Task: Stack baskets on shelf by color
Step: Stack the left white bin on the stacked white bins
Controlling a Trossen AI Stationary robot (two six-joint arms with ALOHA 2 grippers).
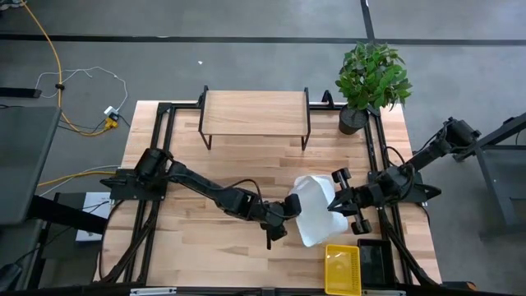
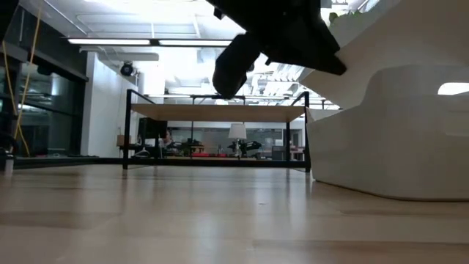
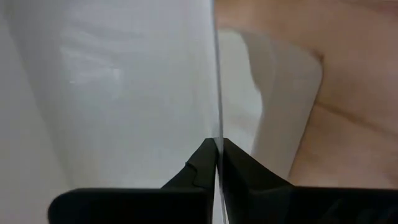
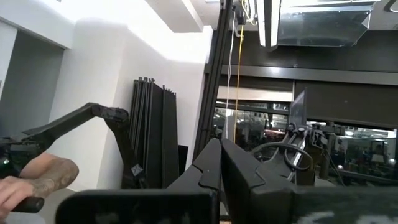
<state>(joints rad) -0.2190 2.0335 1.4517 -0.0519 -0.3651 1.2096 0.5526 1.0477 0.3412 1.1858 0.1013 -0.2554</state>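
White basket (image 2: 396, 132) fills the right side of the low view, tipped off the tabletop (image 1: 238, 173), one edge lifted. Nothing visible inside it from above.

Left tool (image 1: 289, 205): fingers pinched tight on the thin white wall of that basket; its wrist view shows the wall edge running straight into the closed fingertips (image 3: 208, 163). Basket body extends ahead of this tool, toward the right arm.

Right tool (image 1: 339, 200): held high, clear of the same basket, fingers together. Its wrist view looks over the closed fingers (image 4: 211, 168) into the room, where a person's hand (image 4: 34, 180) shows at the edge.

Yellow mesh basket (image 1: 342, 269): on the tabletop just beside the right tool, nearer the front edge. Holds nothing visible.

Shelf (image 1: 255, 113): well ahead of both tools, at the far side of the tabletop; top bare. Potted plant (image 1: 370, 78) stands beside its right end.
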